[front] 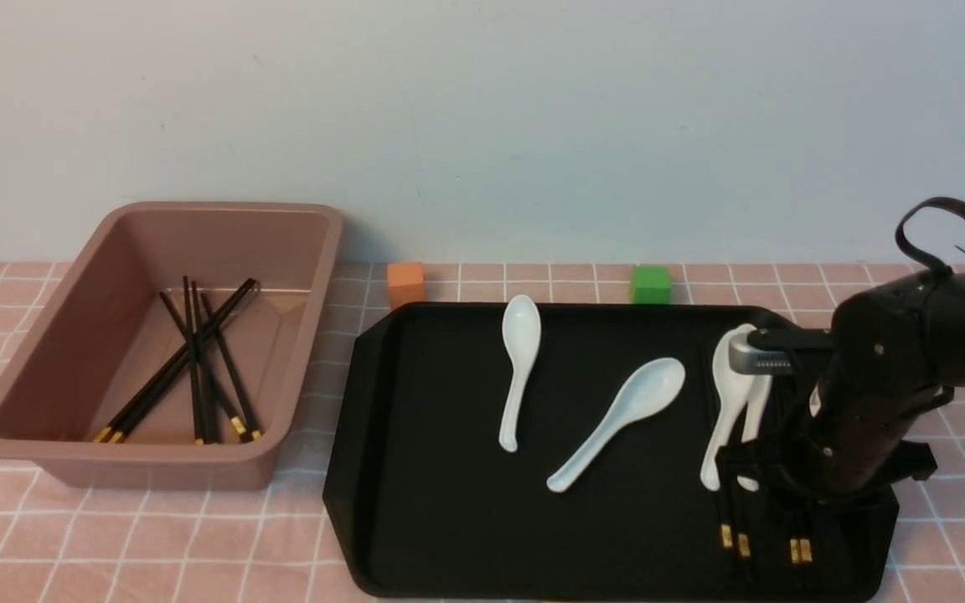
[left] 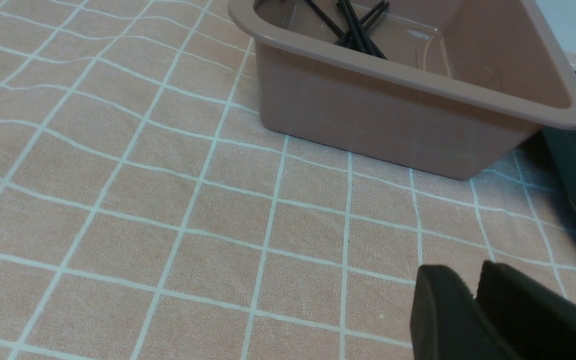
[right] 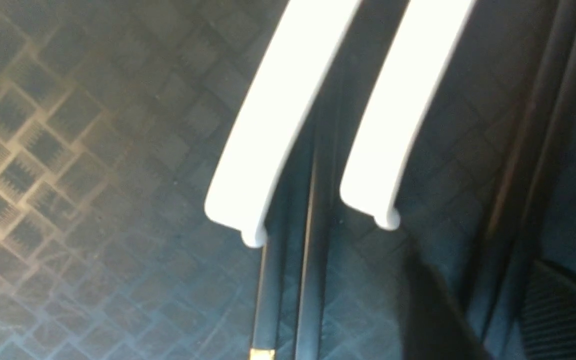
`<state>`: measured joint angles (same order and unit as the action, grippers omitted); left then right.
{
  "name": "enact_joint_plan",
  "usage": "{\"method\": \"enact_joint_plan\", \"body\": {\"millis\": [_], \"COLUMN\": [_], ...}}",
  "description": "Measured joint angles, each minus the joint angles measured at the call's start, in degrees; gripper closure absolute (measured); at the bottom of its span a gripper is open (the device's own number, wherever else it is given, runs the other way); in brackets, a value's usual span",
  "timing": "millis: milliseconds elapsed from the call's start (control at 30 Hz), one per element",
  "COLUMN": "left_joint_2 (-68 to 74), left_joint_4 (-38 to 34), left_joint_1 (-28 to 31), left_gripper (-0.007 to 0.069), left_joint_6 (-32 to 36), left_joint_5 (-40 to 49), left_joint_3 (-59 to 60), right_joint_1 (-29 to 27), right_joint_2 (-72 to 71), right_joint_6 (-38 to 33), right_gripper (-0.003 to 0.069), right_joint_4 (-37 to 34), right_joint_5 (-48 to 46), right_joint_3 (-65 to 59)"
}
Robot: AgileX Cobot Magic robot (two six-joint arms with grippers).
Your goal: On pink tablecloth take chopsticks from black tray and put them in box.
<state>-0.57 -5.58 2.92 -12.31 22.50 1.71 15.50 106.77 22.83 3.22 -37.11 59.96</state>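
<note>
The black tray (front: 449, 502) lies on the pink tablecloth (front: 156, 544). Two pairs of chopsticks (front: 799, 548) with gold bands rest at its right end, partly under my right arm. My right gripper (front: 771, 494) is down on the tray, and its open jaws straddle one pair of chopsticks (right: 518, 200) in the right wrist view. The box (front: 156, 456) at the left holds several chopsticks (front: 198, 368). My left gripper (left: 468, 275), absent from the front view, hovers over the cloth beside the box (left: 368, 115), fingers together and empty.
Two white spoons (front: 520, 368) (front: 616, 423) lie mid-tray. Two more (front: 730, 402) overlap by the right gripper, their handles (right: 268, 125) flanking the other chopstick pair (right: 308, 280). An orange cube (front: 405, 283) and a green cube (front: 650, 285) sit by the wall.
</note>
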Motion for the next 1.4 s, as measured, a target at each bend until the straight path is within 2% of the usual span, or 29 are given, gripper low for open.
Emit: {"method": "enact_joint_plan", "body": {"millis": [67, 100, 400, 667, 767, 867, 1100, 1200, 1400], "left_joint_2": [0.00, 0.00, 0.00, 0.00, 0.00, 0.00, 0.00, 0.00, 0.00], "left_joint_4": [0.00, 0.00, 0.00, 0.00, 0.00, 0.00, 0.00, 0.00, 0.00], "left_joint_1": [0.00, 0.00, 0.00, 0.00, 0.00, 0.00, 0.00, 0.00, 0.00], "left_gripper": [0.0502, 0.0501, 0.0493, 0.0489, 0.0485, 0.0480, 0.0475, 0.0471, 0.0469], "left_joint_6": [0.00, 0.00, 0.00, 0.00, 0.00, 0.00, 0.00, 0.00, 0.00], "left_joint_5": [0.00, 0.00, 0.00, 0.00, 0.00, 0.00, 0.00, 0.00, 0.00], "left_joint_3": [0.00, 0.00, 0.00, 0.00, 0.00, 0.00, 0.00, 0.00, 0.00], "right_joint_1": [0.00, 0.00, 0.00, 0.22, 2.40, 6.93, 21.64, 27.06, 32.60], "right_joint_2": [0.00, 0.00, -2.52, -14.61, -18.26, -19.14, -9.82, 0.14, 19.62], "right_joint_6": [0.00, 0.00, 0.00, -1.46, -2.18, -2.45, -3.57, -5.68, -6.06], "right_gripper": [0.0517, 0.0523, 0.0522, 0.0522, 0.0522, 0.0522, 0.0522, 0.0522, 0.0522], "right_joint_4": [0.11, 0.14, 0.19, 0.21, -0.43, -2.80, -4.65, -5.32, -6.46], "right_joint_5": [-0.07, -0.15, -1.98, -9.51, -10.16, -10.18, -8.15, -7.19, -7.13], "right_joint_3": [0.07, 0.07, -0.61, -1.33, -1.21, 1.87, 23.21, 38.82, 65.19]}}
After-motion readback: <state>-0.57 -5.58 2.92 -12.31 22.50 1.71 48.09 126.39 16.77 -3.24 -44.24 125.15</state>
